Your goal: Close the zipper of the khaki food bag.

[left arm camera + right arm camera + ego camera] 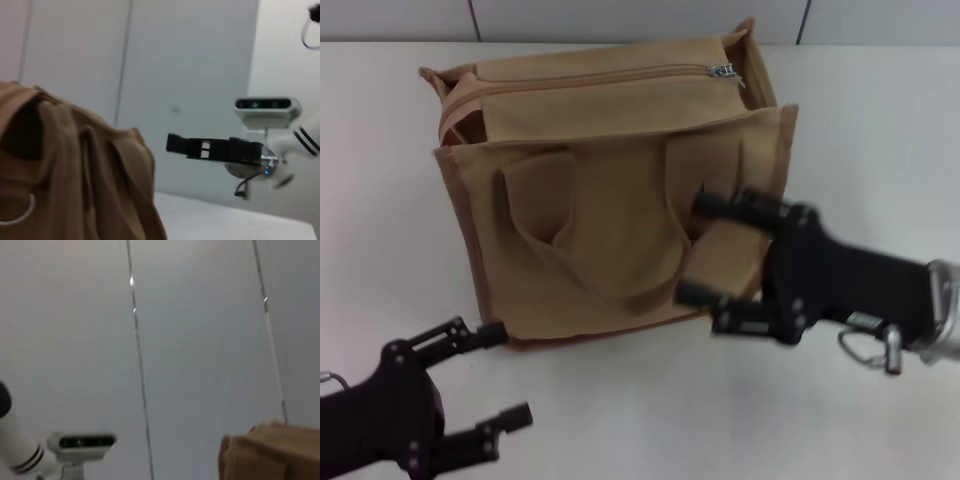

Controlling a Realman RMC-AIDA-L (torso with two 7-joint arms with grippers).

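Meanwhile both grippers gape, left gripper (498, 378) beside the khaki food bag (610, 190), right gripper (698, 250) fronting it.

Light is bright, even and diffuse across all three views, seemingly from overhead. In the head view the white desk (880, 110) is nearly washed out, and the boxy khaki canvas food bag (610, 190) casts only a faint, soft shadow along its near edge. The small silver pull of the tan zipper (723, 71) catches a small glint. The whole head view is slightly soft; the black right tool (705, 250) and the black left tool (505, 375) look smeared at their edges. In the left wrist view the bag's fabric is close and out of focus. In the right wrist view tiny specks of glare sit on the pale wall's (200, 340) seams
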